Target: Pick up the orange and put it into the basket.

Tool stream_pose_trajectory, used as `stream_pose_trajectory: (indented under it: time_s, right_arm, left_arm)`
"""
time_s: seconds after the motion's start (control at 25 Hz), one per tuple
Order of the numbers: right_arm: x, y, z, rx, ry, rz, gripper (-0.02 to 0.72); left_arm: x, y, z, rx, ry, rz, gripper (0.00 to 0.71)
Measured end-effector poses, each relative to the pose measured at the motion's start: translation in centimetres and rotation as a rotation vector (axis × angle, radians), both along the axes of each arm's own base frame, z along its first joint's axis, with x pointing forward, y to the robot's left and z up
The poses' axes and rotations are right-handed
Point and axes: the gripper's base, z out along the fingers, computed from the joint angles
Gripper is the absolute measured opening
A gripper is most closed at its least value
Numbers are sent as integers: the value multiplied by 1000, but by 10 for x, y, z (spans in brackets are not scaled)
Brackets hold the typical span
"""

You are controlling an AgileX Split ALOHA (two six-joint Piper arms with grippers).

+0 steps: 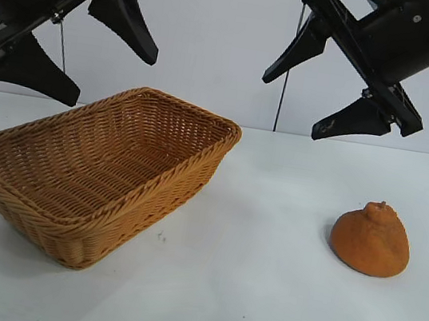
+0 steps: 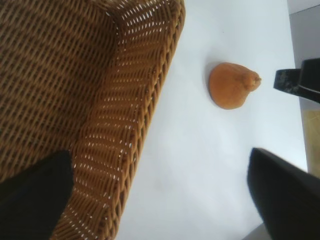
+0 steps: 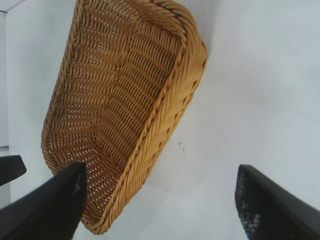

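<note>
Sitting on the white table (image 1: 259, 296), the orange (image 1: 371, 239) rests on its flat side at the right, its knobby stem bump pointing up. Nothing touches it. To its left, well apart across bare tabletop, stands the basket (image 1: 52, 217), set at an angle so that one corner faces the camera; its inside holds nothing.

Farther back and higher, both arms hang in the air. The left gripper (image 1: 80, 60) hovers above the basket's far left rim with its fingers spread wide and nothing between them. The right gripper (image 1: 314, 99) hovers behind and above the orange, somewhat to the fruit's left, its jaws also apart and holding nothing.

The left wrist view shows what the exterior view cannot: looking down between its own dark fingertips (image 2: 282, 195), it takes in both the basket's braided rim (image 2: 150, 100) and the orange (image 2: 231, 85) lying just beyond it on the table, with a black finger of the other arm (image 2: 297, 84) showing close to the fruit at the edge. The right wrist view, by contrast, sees the basket (image 3: 165, 125) nearly whole, plus a small dark speck (image 3: 181, 146) on the table beside it, but the orange does not appear there.
</note>
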Motion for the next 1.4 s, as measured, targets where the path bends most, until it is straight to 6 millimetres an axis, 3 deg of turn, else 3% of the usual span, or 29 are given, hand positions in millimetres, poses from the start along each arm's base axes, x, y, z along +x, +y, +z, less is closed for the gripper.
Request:
stream_pose_trajectory:
  time_s: [1.0, 1.2, 1.4]
  right_arm:
    - [0, 0, 0, -1, -3, -2, 558]
    - [0, 0, 0, -1, -3, -2, 558]
    - [0, 0, 0, 0, -3, -3, 558]
  left_arm:
    - [1, 2, 0, 3, 10, 36, 672]
    - [-9, 19, 17, 43, 25, 97, 672]
    - [-29, 29, 29, 111, 145, 217, 672]
